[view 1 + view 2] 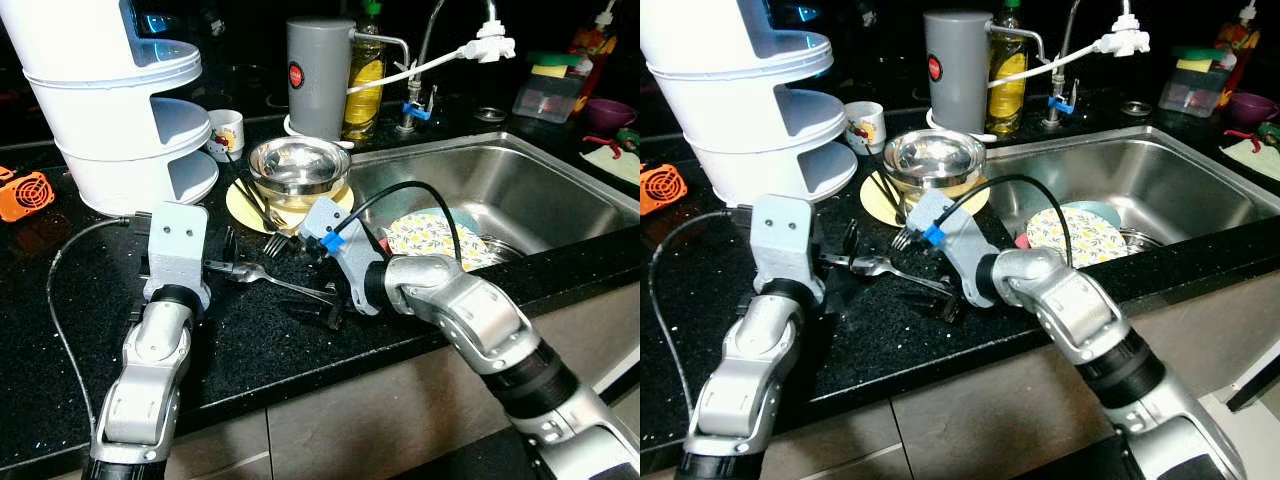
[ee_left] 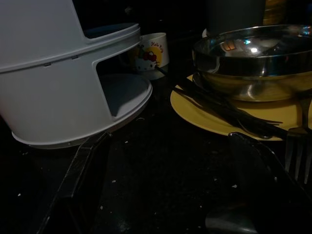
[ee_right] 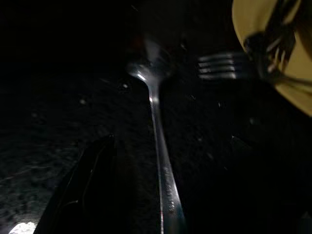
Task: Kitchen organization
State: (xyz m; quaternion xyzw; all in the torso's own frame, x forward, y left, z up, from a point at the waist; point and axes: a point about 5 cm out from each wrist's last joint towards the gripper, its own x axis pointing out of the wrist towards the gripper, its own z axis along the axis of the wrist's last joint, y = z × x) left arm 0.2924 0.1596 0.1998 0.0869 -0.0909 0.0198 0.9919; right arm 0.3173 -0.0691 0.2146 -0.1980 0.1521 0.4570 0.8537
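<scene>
Right gripper (image 1: pixel 325 305): your fingers are spread apart around the handle of the long silver spoon (image 1: pixel 268 279), gripping nothing, on the black speckled tabletop (image 1: pixel 250 350).
Left gripper (image 1: pixel 222 262): parted and empty, at the spoon's bowl end.
Silver fork (image 1: pixel 276 240): just beyond the spoon, tines beside the round yellow plate (image 1: pixel 240 205).
Shiny steel bowl (image 1: pixel 298 168): on that plate.
White tiered plastic rack (image 1: pixel 120 110): left of the plate.

A spoon (image 1: pixel 268 281) is lying on the worktop (image 1: pixel 250 345) between the left pincer (image 1: pixel 222 262) and the right pincer (image 1: pixel 322 300). Beyond the right pincer a bowl (image 1: pixel 298 168) is sitting on a plate (image 1: pixel 243 207). The tiered rack (image 1: pixel 120 110) is standing beyond the left pincer, and the sink (image 1: pixel 520 185) is lying to the right pincer's right.
</scene>
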